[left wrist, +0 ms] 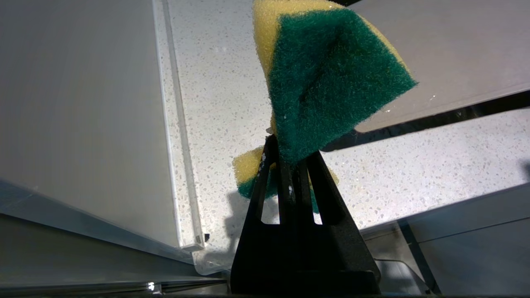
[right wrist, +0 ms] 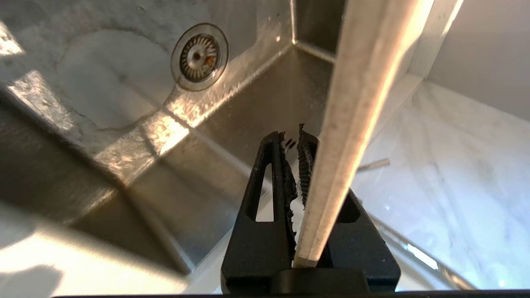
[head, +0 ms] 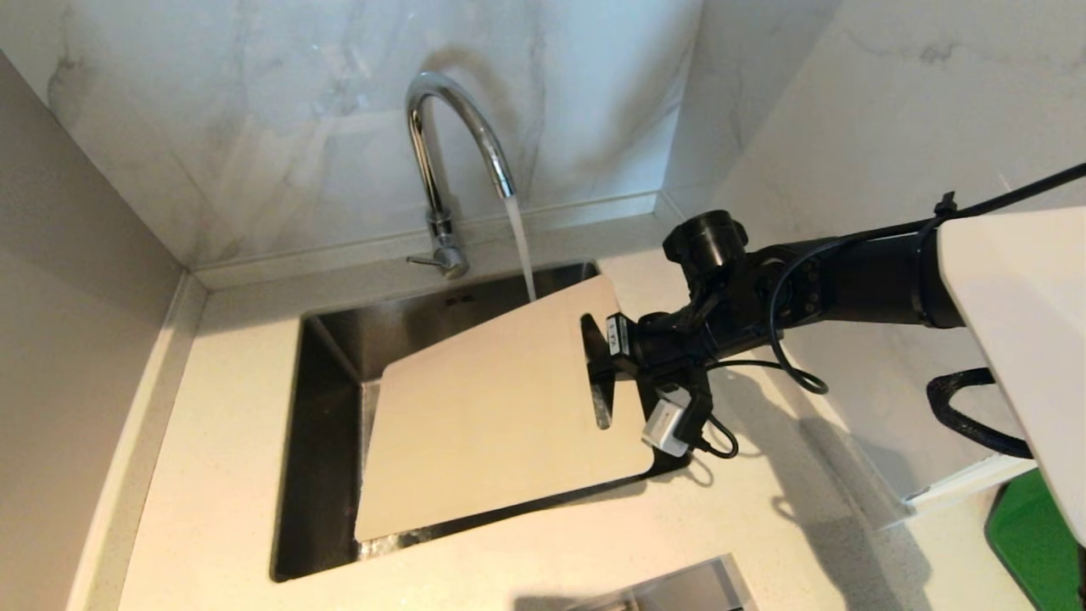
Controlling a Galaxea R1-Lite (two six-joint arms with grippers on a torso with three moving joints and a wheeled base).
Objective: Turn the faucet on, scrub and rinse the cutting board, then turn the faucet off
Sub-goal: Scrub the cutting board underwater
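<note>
From the head view, the faucet [head: 454, 161] stands at the back of the sink [head: 327, 356] with water streaming from its spout onto the far edge of the cutting board [head: 492, 407], which is held tilted above the basin and hides most of the sink floor. The right gripper [head: 604, 367] clamps the board at its handle end, beside the slanted cutout; its fingertips are largely covered by the board's edge. The left arm is out of this view, and a bright green flat object [head: 1035, 535] is cut off at the lower right corner. The pale speckled counter [head: 212, 475] surrounds the sink, with marble-look wall panels behind. In the left wrist view, the left gripper [left wrist: 292, 165] is clenched on a green-and-yellow sponge [left wrist: 327, 78], which blocks much of the scene beyond; the speckled counter lies below and a corner of the board [left wrist: 451, 62] reaches in. In the right wrist view, the board [right wrist: 356, 124] appears edge-on between the gripper's [right wrist: 300, 165] toothed pads, one finger mostly hidden behind it, with the steel basin and its drain strainer [right wrist: 199, 56] beneath.
</note>
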